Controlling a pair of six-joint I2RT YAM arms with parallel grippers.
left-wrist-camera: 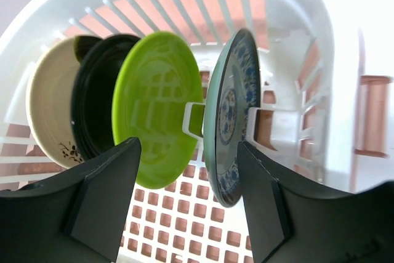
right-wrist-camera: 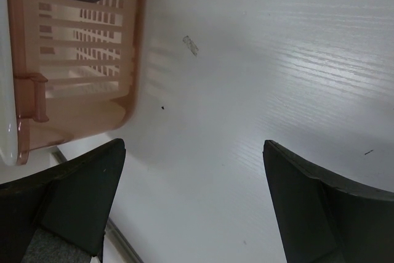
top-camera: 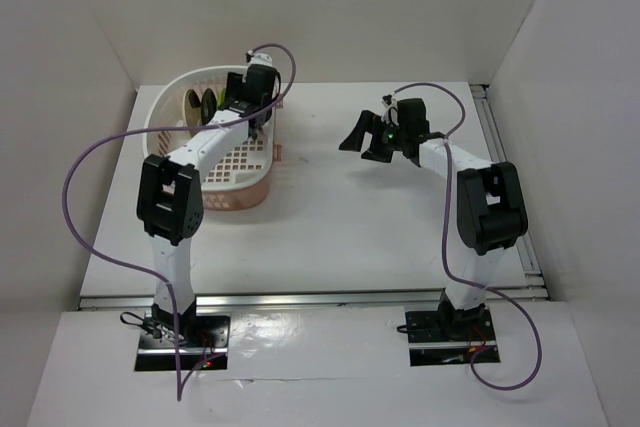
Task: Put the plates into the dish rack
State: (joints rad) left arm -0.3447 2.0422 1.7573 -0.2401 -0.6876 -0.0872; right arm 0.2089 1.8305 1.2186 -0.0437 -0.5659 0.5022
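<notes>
Plates (top-camera: 205,104) stand in the dish rack (left-wrist-camera: 308,4); only the left wrist view separates cream (left-wrist-camera: 46,109), black (left-wrist-camera: 95,103), green (left-wrist-camera: 154,103), blue-white (left-wrist-camera: 231,109). Left gripper (left-wrist-camera: 188,149), right gripper (right-wrist-camera: 194,146): wide, empty

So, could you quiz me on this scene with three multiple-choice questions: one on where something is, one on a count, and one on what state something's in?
1. Where is the left claw?
A) over bare table
B) inside the dish rack
C) folded back by its base

2. How many plates stand in the rack?
A) two
B) three
C) four

3. The right claw is:
A) gripping a plate
B) open and empty
C) closed tight

Answers:
1 B: its wrist view shows lattice walls all around.
2 C: cream, black, green and blue-patterned stand on edge in a row.
3 B: only table shows between its spread fingers.
</notes>
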